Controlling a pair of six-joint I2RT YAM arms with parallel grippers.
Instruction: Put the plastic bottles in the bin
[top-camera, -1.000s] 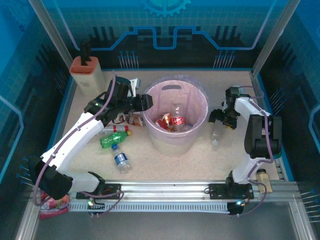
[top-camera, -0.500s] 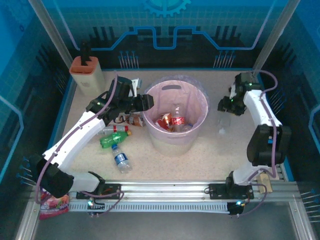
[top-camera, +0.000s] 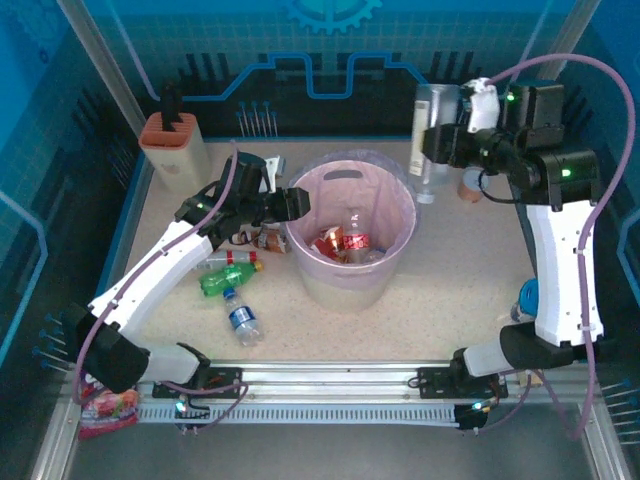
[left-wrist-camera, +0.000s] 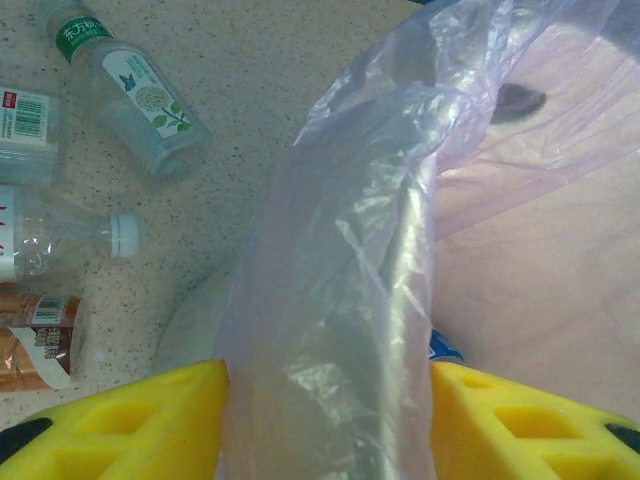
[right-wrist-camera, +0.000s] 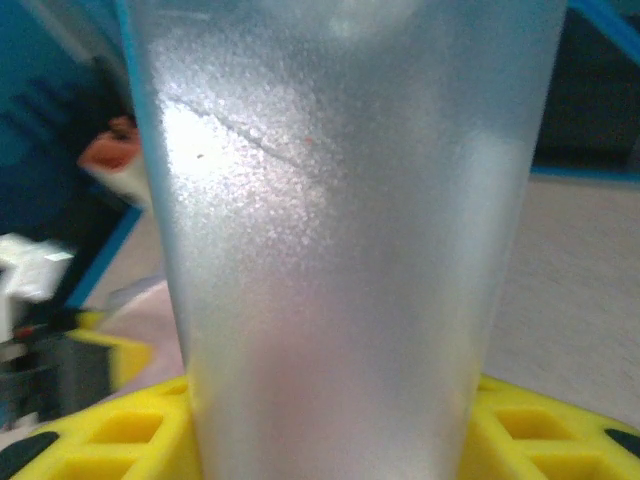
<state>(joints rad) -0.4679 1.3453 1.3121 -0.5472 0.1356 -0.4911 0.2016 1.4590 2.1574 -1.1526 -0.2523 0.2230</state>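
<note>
Okay, my right claw (top-camera: 438, 148) is clamped on a clear bottle (right-wrist-camera: 330, 200), raised near the far right rim of the bin (top-camera: 345, 278). My left claw (top-camera: 292, 203) straddles the bin's left rim with the pink liner (left-wrist-camera: 340, 250) between its fingers (left-wrist-camera: 150, 420); I can't tell if it pinches. A green bottle (top-camera: 222, 281) lies on the worktop (top-camera: 400, 320), left of the bin.

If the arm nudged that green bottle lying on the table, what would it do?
The green bottle lies on its side and looks round, so it would probably roll. Small and plastic, it is likely light.
</note>
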